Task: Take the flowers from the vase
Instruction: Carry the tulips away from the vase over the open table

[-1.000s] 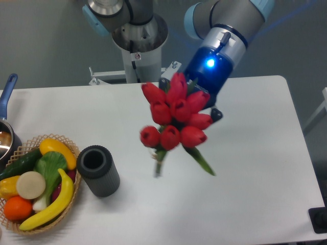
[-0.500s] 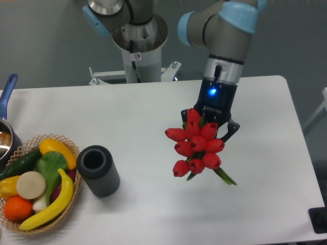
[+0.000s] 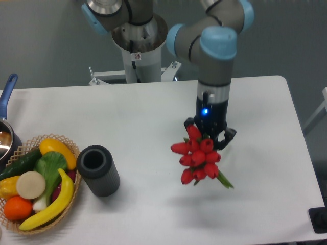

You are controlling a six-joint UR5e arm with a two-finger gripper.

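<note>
A grey-and-blue jointed robot arm (image 3: pixel 214 61) reaches down from the top centre of the frame over a white rectangular table (image 3: pixel 143 117), now standing almost upright where a second ago it leaned in from the upper right. In that time it has swung the load rightward and lower, from mid-frame to right of centre.

At the far left edge, a woven wicker basket (image 3: pixel 71 148) heaped with yellow, green and orange fruit and vegetables sits unmoved, with the blue handle of a metal pot (image 3: pixel 7 89) above it.

Just beside the basket, in the lower left, the short dark grey ribbed vase (image 3: pixel 98 171) stands upright and empty, its round mouth open, well apart from the bunch.

Right of centre, the bunch of red closed tulip buds (image 3: pixel 198 155) hangs clear of the table, casting a faint shadow below, with a green leaf trailing to its lower right.

The black two-finger gripper (image 3: pixel 209 137), a blue light glowing above it, is closed on the bunch from above, its fingers showing either side of the topmost buds.

The flowers are out of the vase and held; the pick-up looks essentially done, barring a slip.
</note>
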